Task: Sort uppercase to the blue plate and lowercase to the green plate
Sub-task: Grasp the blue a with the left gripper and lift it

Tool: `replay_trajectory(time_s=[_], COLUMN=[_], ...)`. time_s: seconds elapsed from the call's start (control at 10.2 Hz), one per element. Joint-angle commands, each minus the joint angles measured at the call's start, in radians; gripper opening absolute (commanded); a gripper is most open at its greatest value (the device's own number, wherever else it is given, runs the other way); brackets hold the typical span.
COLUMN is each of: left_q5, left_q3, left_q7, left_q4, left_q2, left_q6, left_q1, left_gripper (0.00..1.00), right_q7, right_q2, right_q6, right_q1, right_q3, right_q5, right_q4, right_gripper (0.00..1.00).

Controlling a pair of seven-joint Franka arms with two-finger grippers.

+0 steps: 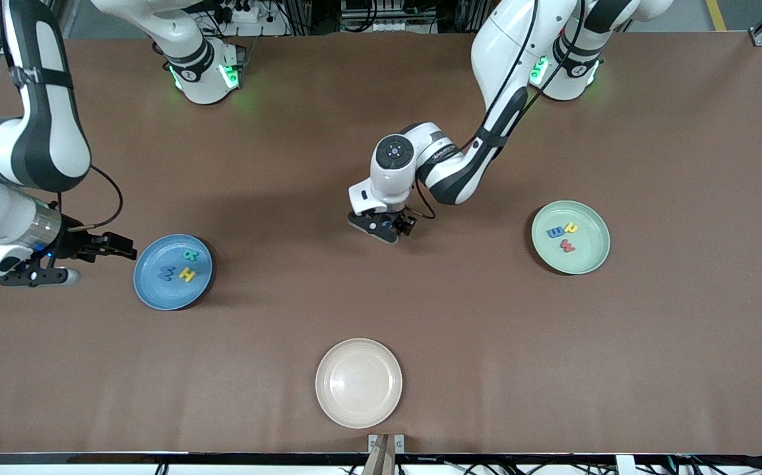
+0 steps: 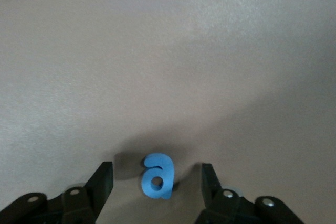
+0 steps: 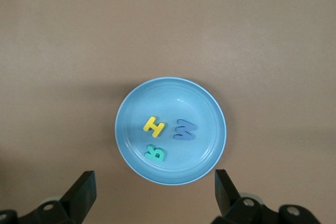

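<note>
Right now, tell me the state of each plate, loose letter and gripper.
blue plate: holds three letters
green plate: holds three letters
cream plate: bare
blue letter: on the table, between open fingers
left gripper: open, low around the letter
right gripper: open, beside the blue plate

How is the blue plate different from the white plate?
The blue plate is blue; the cream plate is off-white. The blue plate holds three foam letters; the cream plate holds none. The blue plate lies toward the right arm's end; the cream plate lies nearest the front camera. Both are round.
</note>
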Motion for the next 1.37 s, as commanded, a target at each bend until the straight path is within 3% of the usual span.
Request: replay_trajectory(time_s=[0.0,0.29,1.27], left_q5=[0.029,0.054,0.074], left_q3=[0.009,0.01,0.009], left_q7=[-0.014,-0.015,-0.004], left_q4=[0.012,0.007,0.009], left_q2=[0.007,0.004,-0.007], left_q6=[0.008,0.005,-0.001], left_q1=[-0.014,-0.02,-0.01], left_gripper=[0.72,0.63,0.02], right_q7=[0.116,0.244,0.247], right_q2=[-0.084,-0.111,-0.177], right_q6=[-0.055,-0.169,-0.201], right_q1=[-0.068,-0.128,-0.203], right_q3=[0.099,0.203,0.221], right_q5=[-0.067,-0.143,-0.17], right_q4=[-0.003,0.065,0.099], right_gripper=[1.0,1.0,1.0])
